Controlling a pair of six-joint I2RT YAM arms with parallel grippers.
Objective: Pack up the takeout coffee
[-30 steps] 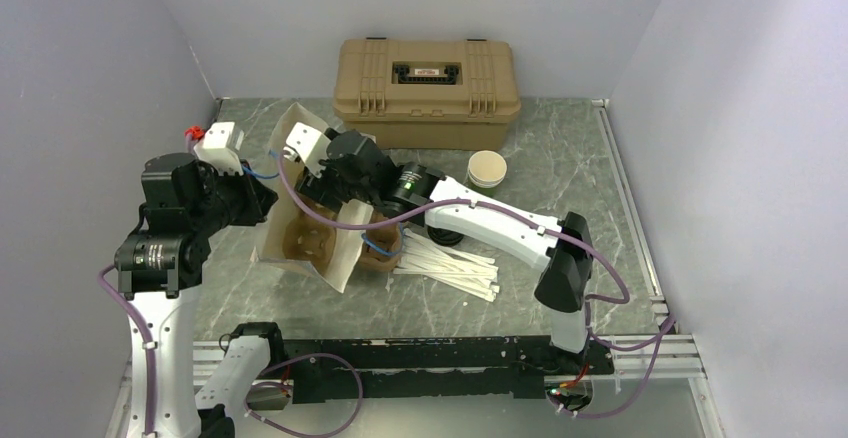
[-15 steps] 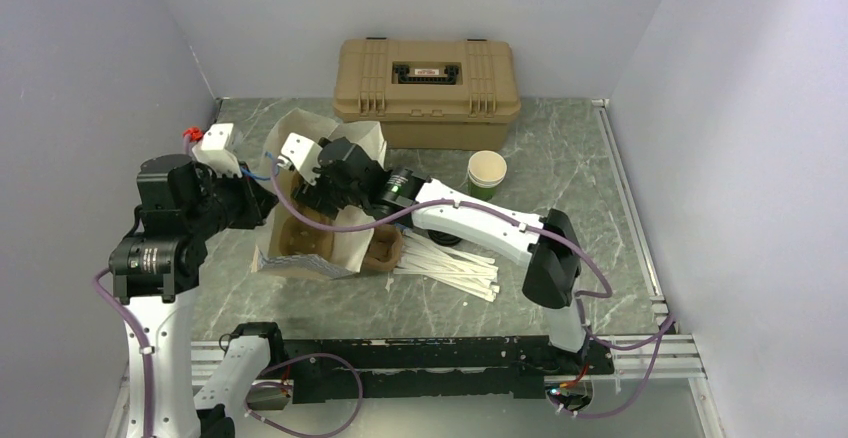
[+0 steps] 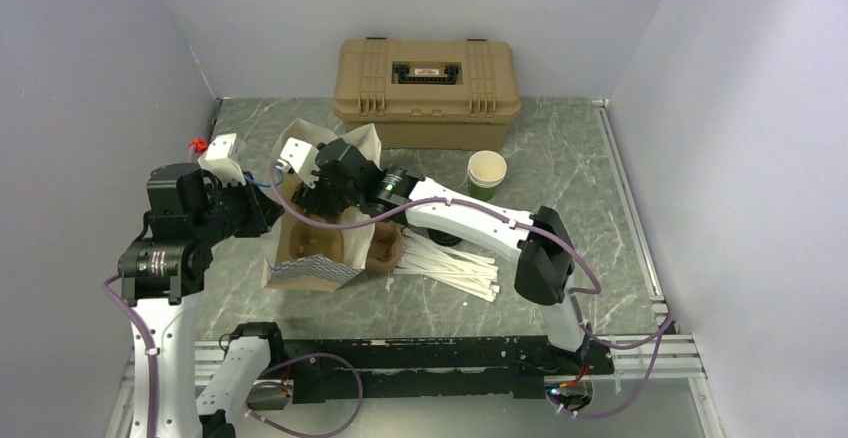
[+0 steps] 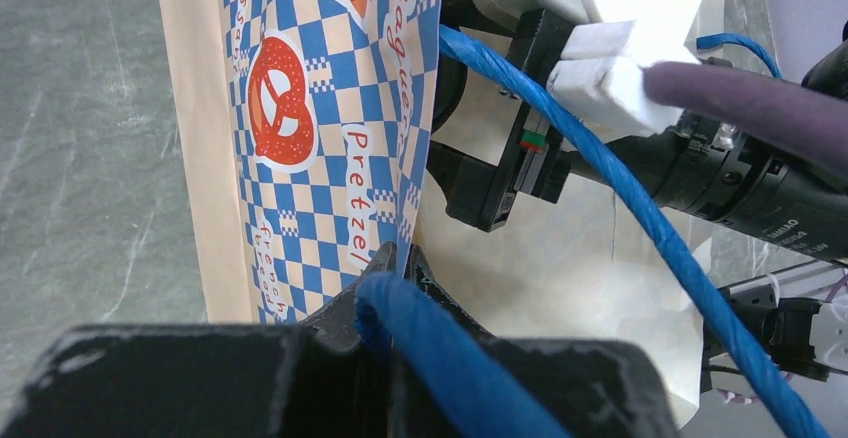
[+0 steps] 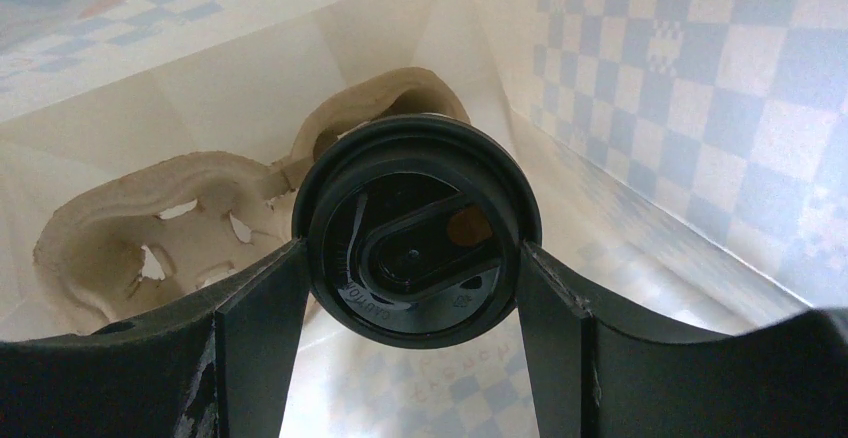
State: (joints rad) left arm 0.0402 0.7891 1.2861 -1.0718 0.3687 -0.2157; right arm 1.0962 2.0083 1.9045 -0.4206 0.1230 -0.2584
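The takeout coffee shows only in the right wrist view, as a round black lid (image 5: 415, 243); its cup body is hidden beneath. My right gripper (image 5: 410, 263) is shut on the lid's sides and holds it inside the blue-checkered paper bag (image 5: 690, 88), just above a pulp cup carrier (image 5: 130, 238). In the top view the right gripper (image 3: 328, 183) reaches into the bag's mouth (image 3: 305, 273). My left gripper (image 4: 402, 256) is shut on the bag's upper edge (image 4: 300, 108), and it also shows in the top view (image 3: 262, 210).
A tan toolbox (image 3: 427, 78) stands at the back. A green paper cup (image 3: 487, 172) stands right of the bag. White sticks (image 3: 450, 263) lie fanned on the table under the right arm. The right wrist (image 4: 600, 18) is close to my left gripper.
The bag is still standing with its mouth open. The right gripper has moved left and down into it with the coffee. The left gripper has shifted slightly.
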